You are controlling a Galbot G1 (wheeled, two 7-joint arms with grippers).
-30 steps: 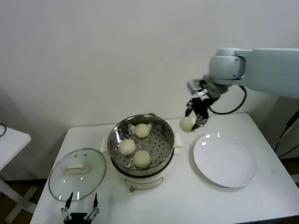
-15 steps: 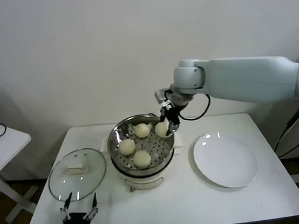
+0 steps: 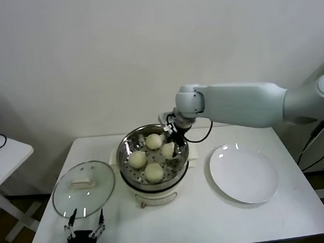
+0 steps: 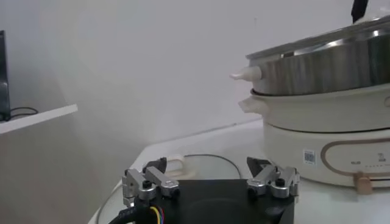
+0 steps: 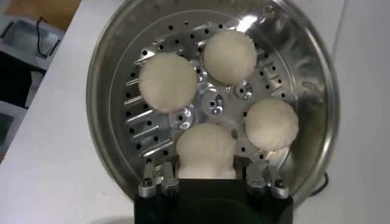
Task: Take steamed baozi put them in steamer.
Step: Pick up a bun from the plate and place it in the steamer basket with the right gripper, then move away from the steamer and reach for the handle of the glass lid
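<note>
Reaching in over the steamer's [image 3: 153, 155] far right rim, at about two o'clock on the pot, the right gripper [image 3: 173, 143] had its jaws pinched on the fourth baozi [image 3: 168, 150], the bun low inside the steel pot just above or on the perforated tray [image 5: 210, 106]. In the right wrist view that held bun [image 5: 205, 151] sat squarely between the two fingers [image 5: 159, 181], which pressed its sides. Whether it already rested on the tray could not be told.

The other three steamed baozi lay on the tray: one at twelve o'clock [image 3: 153, 141], one at nine o'clock [image 3: 137, 159], one at six o'clock [image 3: 153, 172]. All four sat close together, apart or barely touching, around the tray's centre.

The steamer stood at the middle of the white table [image 3: 191, 222], on its cream base with side handles. The white plate [image 3: 244, 174] lay at three o'clock from the pot, near it and bare. The glass lid [image 3: 84, 188] with its white handle lay flat at eight o'clock from the pot, just beside it.

The left gripper [image 3: 86, 226] hung low at the table's near edge, near the lid, jaws spread wide and holding nothing.
</note>
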